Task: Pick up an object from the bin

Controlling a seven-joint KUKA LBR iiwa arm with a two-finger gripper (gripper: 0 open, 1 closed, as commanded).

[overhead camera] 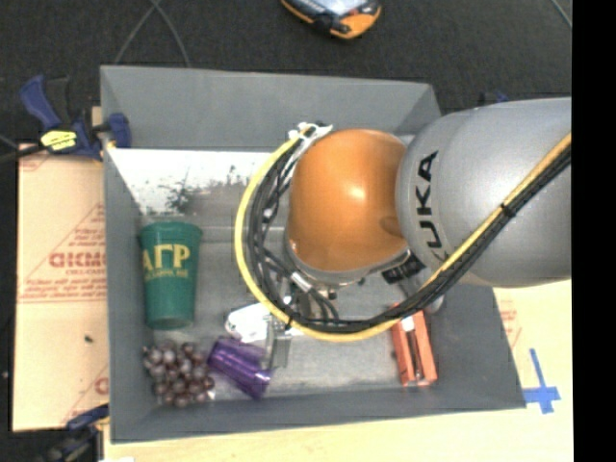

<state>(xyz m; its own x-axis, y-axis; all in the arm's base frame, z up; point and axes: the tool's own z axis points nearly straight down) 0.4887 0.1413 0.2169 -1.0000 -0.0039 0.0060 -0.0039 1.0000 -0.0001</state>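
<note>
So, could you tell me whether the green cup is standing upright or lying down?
Lying down: the green cup shows its lettered side, rim toward the far wall of the bin.

a dark floor lies all around, with an orange-and-black handheld device resting on it.

One each: green cup, grape bunch, purple cylinder, white piece, orange block.

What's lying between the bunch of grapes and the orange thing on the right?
A purple cylinder beside the grapes, then bare bin floor, seen in the camera view.
</note>
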